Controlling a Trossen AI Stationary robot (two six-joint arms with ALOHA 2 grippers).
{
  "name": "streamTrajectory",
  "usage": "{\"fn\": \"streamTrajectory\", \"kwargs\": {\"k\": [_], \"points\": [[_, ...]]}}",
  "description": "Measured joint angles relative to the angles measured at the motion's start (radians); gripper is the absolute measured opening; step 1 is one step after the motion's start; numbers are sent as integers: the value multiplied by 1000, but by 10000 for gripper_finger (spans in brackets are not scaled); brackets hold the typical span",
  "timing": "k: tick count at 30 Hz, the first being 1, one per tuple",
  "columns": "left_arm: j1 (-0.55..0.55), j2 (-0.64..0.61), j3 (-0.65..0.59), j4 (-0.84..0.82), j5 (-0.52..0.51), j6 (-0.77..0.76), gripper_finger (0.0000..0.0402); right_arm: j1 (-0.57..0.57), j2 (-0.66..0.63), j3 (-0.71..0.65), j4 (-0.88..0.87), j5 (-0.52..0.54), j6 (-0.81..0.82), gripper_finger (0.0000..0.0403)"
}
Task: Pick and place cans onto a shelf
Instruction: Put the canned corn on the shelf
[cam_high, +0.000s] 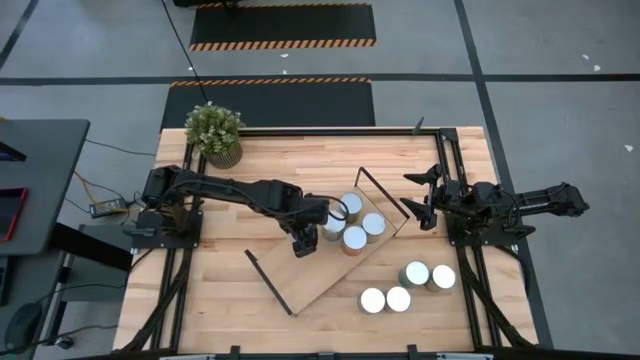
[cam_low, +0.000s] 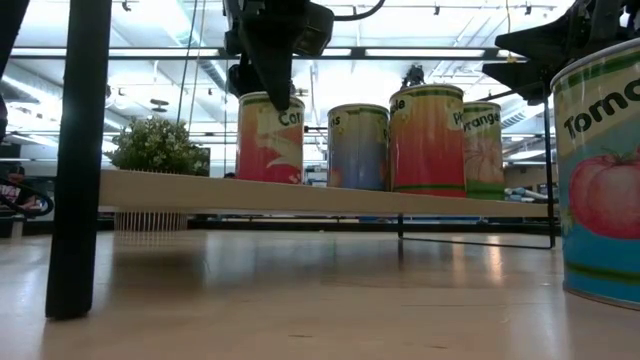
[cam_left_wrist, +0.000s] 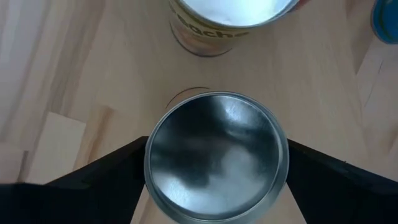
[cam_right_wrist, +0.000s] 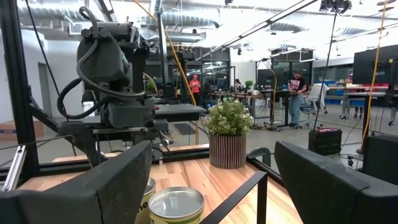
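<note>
Glossy metal can tops (cam_left_wrist: 216, 155), matt light-wood shelf (cam_high: 325, 270), black wire frames (cam_high: 268, 282).

Two dark, matte-black arms are seen from above — the left arm (cam_high: 230, 190) built of rounded, bulky joint housings, the right arm (cam_high: 520, 203) of the same build. Black cabling is looped around the left arm's wrist housing (clearest in the right wrist view). The left gripper (cam_left_wrist: 217, 186) and right gripper (cam_right_wrist: 211, 180) are each formed of broad, flat black fingers — wedge-shaped, unmarked.
</note>
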Motion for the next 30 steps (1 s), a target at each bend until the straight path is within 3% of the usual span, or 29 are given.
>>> {"fn": "streamTrajectory", "kwargs": {"k": [10, 18, 24, 30], "points": [[7, -2, 18, 59, 5, 33, 355, 0, 0, 0, 0, 0, 0, 347], [25, -2, 18, 83, 104, 64, 355, 0, 0, 0, 0, 0, 0, 347], [77, -8, 18, 70, 245, 80, 355, 0, 0, 0, 0, 0, 0, 347], [103, -57, 18, 51, 231, 109, 355, 0, 0, 0, 0, 0, 0, 347]]}}
